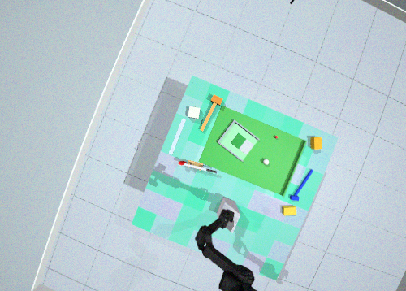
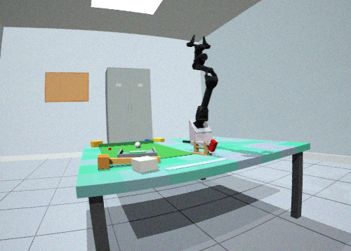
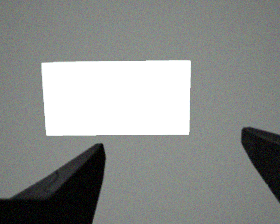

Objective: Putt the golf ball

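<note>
Your gripper [image 2: 199, 43] points at the ceiling light [image 3: 116, 98], jaws released and holding nothing; the red putter [image 2: 213, 144] sits half hidden on its stand.

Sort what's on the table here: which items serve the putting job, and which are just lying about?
Job:
red putter on its stand
golf ball
green mat
raised green
claw, open, pointing up at the ceiling

Lying about:
orange mallet
blue putter
white block
two yellow blocks
pale strip
</note>
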